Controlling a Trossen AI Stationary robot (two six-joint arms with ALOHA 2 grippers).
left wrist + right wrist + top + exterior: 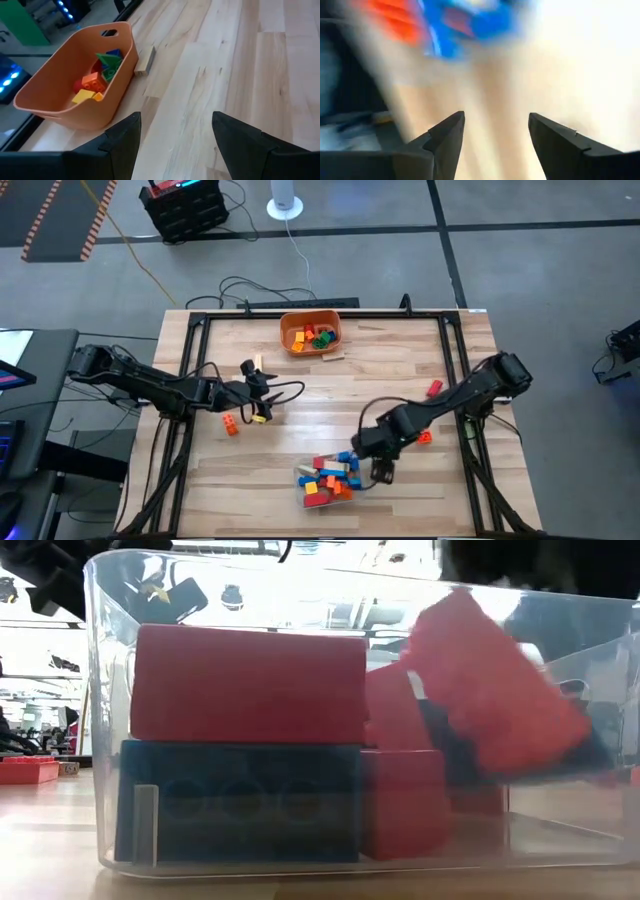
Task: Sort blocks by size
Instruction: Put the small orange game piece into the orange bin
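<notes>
While most blocks already sit in containers, the sort is only partly done. The clear plastic tub (327, 483) near the front edge of the worktop (330, 395) holds a heap of red, blue, orange and yellow bricks; in the low view a long red block (248, 683) lies on a long blue block (240, 803) against the tub wall, so this looks like the bin for larger pieces. The orange bowl (311, 333) at the far edge holds smaller bricks, green, orange, yellow and blue, per the left wrist view.

Still loose on the worktop: an orange block (231, 424) near the left arm, a tan block (250, 366) beyond it, a red block (434, 388) and another orange-red block (424, 437) beside the right arm. A yellow block (259, 418) lies right at the left gripper (262, 402); whether touching, cannot tell.

Left jaws stand apart and empty, pointed toward the bowl. Right gripper (380, 470) hangs just beside the tub, jaws apart, nothing between them.

Judgement: a handful of pieces left, roughly five.
</notes>
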